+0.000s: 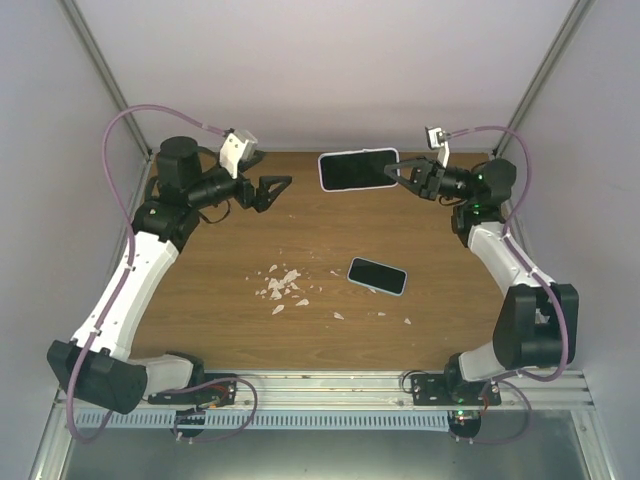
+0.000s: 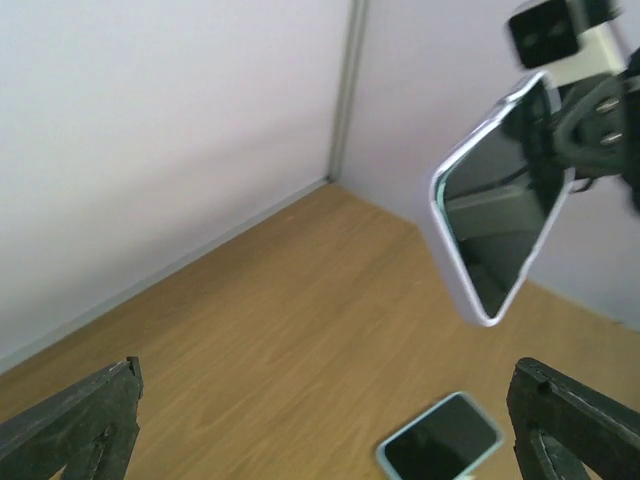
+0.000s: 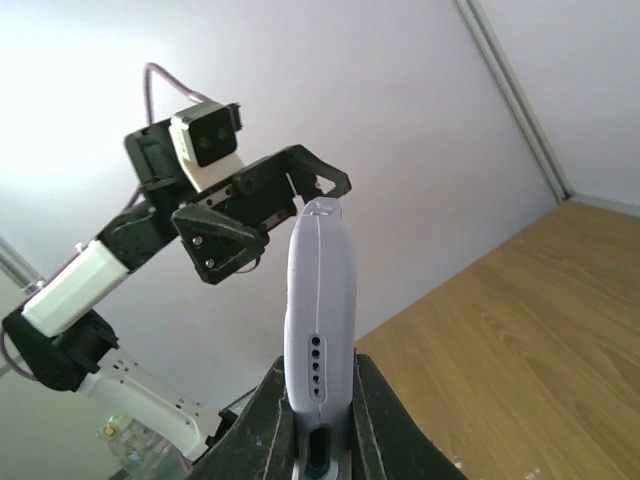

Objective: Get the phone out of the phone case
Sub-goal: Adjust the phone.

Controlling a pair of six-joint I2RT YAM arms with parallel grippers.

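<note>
A phone in a pale lilac case (image 1: pixel 358 169) is held in the air over the back of the table, screen facing the front. My right gripper (image 1: pixel 402 172) is shut on its right end. In the right wrist view the case's edge (image 3: pixel 320 310) stands upright between my fingers (image 3: pixel 272 420), with its port holes showing. My left gripper (image 1: pixel 281 189) is open and empty, a short way left of the phone and pointing at it. The left wrist view shows the cased phone (image 2: pixel 497 200) up at the right, apart from my wide-open fingers (image 2: pixel 70 420).
A second phone with a light blue rim (image 1: pixel 377 275) lies flat on the wooden table (image 1: pixel 210 300) right of centre; it also shows in the left wrist view (image 2: pixel 440 442). Small white scraps (image 1: pixel 280 285) are scattered mid-table. White walls close in the back and sides.
</note>
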